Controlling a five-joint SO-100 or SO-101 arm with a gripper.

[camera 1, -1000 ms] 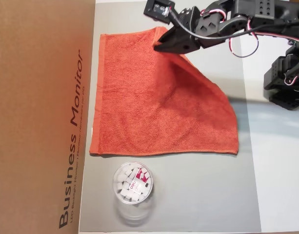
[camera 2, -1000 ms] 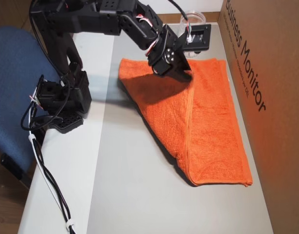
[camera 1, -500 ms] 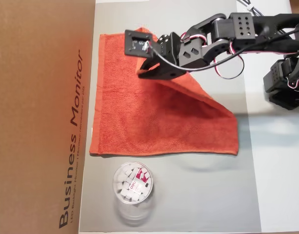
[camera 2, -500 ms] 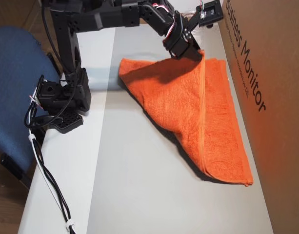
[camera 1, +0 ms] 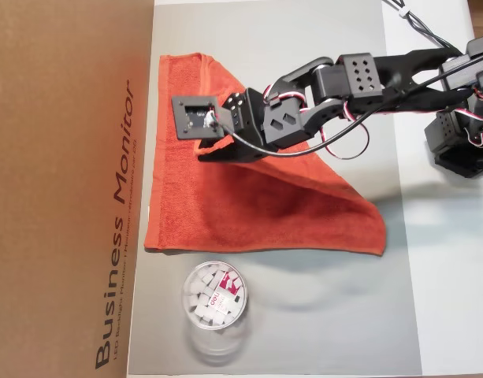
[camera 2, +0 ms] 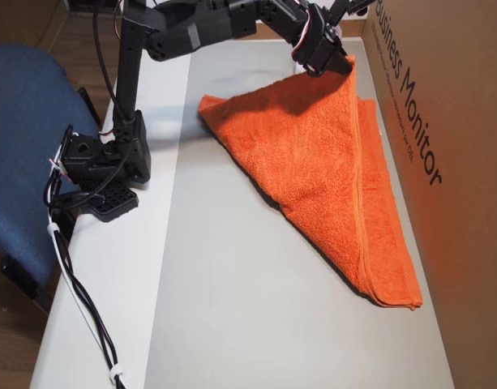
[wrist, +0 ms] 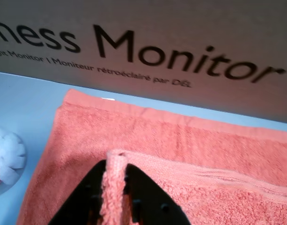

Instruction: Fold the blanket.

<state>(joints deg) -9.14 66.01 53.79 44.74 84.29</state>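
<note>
The blanket [camera 1: 225, 213] is an orange-red terry towel lying on the grey mat, with one corner lifted and drawn over the rest of it. My gripper [camera 1: 203, 154] is shut on that corner, above the blanket's half nearer the cardboard box. In the wrist view the black jaws [wrist: 114, 171] pinch a hemmed fold of the blanket [wrist: 180, 140], with a flat layer beneath. In the other overhead view the gripper [camera 2: 343, 65] holds the corner high by the box, and the blanket [camera 2: 321, 162] slopes down from it in a triangle.
A large cardboard box [camera 1: 68, 189] printed "Business Monitor" borders the blanket's edge. A clear jar [camera 1: 213, 298] of white pieces stands on the grey mat [camera 1: 320, 315] just off the blanket. The arm's base [camera 2: 102, 162] sits at the table edge beside a blue chair [camera 2: 21, 146].
The gripper has carried the held blanket corner steadily toward the cardboard box, dragging more of the upper layer over the lower one. The jar has not moved.
</note>
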